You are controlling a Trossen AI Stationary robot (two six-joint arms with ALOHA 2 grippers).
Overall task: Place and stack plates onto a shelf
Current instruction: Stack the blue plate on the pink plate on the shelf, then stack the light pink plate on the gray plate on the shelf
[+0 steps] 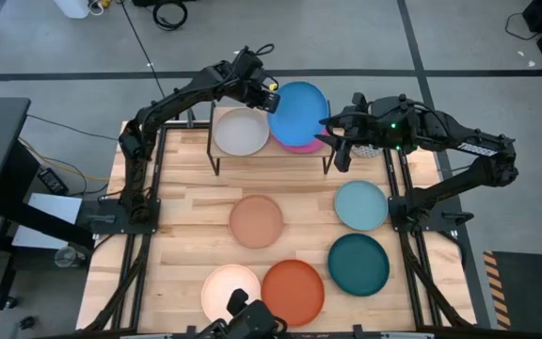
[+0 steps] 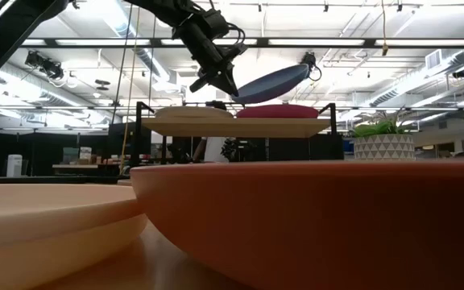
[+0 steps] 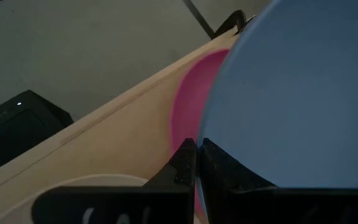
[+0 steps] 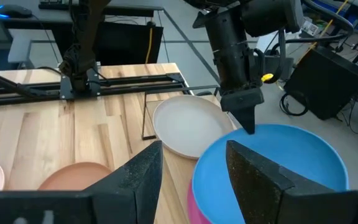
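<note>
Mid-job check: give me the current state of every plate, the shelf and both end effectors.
Bright blue plate: tilted, held above the magenta plate.
Magenta plate: flat on shelf.
Grey plate: flat on shelf.
Shelf: upright, two plates on it.
Tan-peach, pale blue, dark teal, orange, cream plates: on table.
Left end effector: shut on plate rim.
Right end effector: open, beside shelf.

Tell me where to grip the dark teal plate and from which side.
Grip the dark teal plate at its rim, on the edge facing the table's right side. It lies flat and shallow, so only the thin lip offers purchase; orange plate crowds its left.
</note>
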